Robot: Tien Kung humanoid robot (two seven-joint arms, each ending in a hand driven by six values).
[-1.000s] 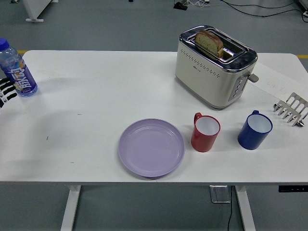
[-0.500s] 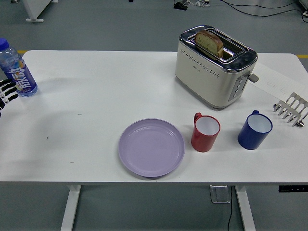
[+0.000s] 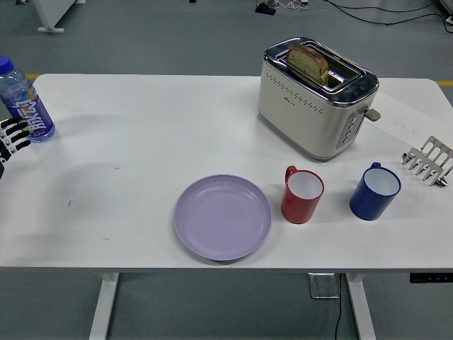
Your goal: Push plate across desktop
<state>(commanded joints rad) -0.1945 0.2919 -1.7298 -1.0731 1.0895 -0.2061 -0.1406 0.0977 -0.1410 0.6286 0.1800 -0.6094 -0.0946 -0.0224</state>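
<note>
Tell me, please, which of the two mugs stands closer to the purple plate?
The red mug, just right of the purple plate; the blue mug stands farther right, beyond the red one.

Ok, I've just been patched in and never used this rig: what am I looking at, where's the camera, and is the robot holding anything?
This single picture comes from a camera high on the robot's head, looking forward and down over a white table; the near edge is at the bottom. The robot is a humanoid with five-fingered hands. Only the fingertips of its left hand show, at the left edge beside a water bottle; they hold nothing. The right hand is out of view. On the table: a lilac plate near the front, a red mug just right of it, a blue mug farther right, a toaster with bread in its slot, and a metal rack at the right edge. The plate is untouched.
</note>
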